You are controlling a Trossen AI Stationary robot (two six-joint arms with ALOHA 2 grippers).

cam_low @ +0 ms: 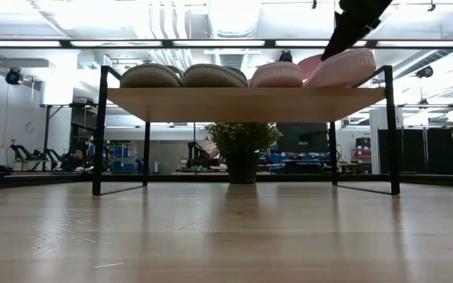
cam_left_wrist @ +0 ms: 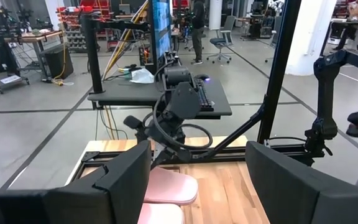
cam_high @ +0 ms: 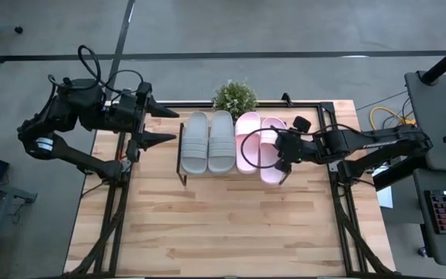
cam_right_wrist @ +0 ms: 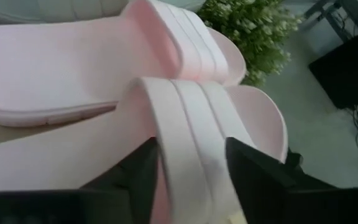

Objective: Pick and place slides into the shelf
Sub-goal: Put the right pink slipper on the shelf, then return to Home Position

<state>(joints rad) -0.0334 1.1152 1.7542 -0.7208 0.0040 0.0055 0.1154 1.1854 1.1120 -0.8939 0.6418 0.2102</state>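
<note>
Right wrist view: right claw parted, straddling the pink slide's strap.

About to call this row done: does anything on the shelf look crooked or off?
Yes. The outer pink slide, at the right gripper, sits askew: in the low view it tilts up and leans onto the other pink slide. The grey-green pair lies flat and parallel on the shelf.
</note>
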